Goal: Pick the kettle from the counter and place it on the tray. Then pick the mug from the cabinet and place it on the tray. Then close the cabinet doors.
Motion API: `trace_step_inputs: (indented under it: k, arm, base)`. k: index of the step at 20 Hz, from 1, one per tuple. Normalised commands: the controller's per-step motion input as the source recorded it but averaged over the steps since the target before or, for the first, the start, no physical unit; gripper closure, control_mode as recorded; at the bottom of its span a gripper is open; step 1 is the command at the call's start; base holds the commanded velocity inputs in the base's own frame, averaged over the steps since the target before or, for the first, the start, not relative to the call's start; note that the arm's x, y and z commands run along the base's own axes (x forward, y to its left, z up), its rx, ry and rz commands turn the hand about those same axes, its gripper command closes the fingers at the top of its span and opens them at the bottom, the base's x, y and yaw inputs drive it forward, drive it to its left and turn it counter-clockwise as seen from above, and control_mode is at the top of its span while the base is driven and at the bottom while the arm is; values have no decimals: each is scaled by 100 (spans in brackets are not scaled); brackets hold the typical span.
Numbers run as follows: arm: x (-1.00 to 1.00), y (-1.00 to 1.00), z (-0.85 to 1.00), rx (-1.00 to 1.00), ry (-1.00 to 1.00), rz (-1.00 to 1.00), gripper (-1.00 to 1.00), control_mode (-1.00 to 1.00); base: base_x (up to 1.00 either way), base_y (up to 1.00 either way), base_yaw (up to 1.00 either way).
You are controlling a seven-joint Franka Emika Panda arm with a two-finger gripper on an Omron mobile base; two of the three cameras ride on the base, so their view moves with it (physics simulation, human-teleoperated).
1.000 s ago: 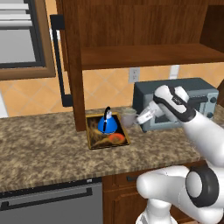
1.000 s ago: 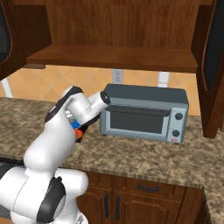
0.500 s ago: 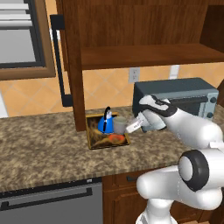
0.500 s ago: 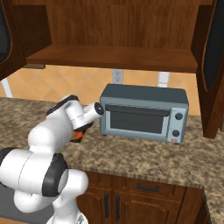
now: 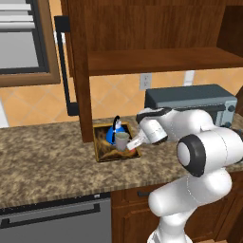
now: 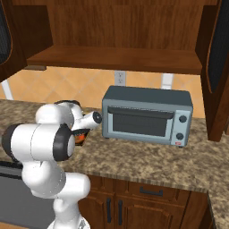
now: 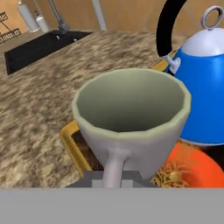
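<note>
White glossy arm (image 5: pixel 199 142), rounded shell segments throughout. Large dark grey disc caps at joints, one on elbow housing (image 5: pixel 192 154), ringed by a darker rim. Same cap pattern from right base view: black band round a fat white cylinder (image 6: pixel 58 142), second dark disc at far end (image 6: pixel 10 142). Bulbous white lower link (image 6: pixel 58 183) narrowing toward base. Wrist section slimmer, white with dark trim along top edge (image 5: pixel 153 114). No cables or screws discernible.
</note>
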Motion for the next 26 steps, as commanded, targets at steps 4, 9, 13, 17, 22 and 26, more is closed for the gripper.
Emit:
trace_step_inputs:
  k: [4,9,13,17,22,26]
  arm:
    - [34,16,-30,0,-4,0,100,-100]
    - [32,17,-20,0,-3,0,100,-100]
    - [20,8,-11,0,4,0,100,-100]
    - [-25,0,-18,0,13,1,100,-100]
    - [-12,0,-34,0,5,1,100,-100]
    - [-6,0,-33,0,0,0,100,-100]
  base:
    - [0,0,0]
    - [0,0,0]
    - [0,0,0]
    - [0,0,0]
    - [0,0,0]
    - [0,0,0]
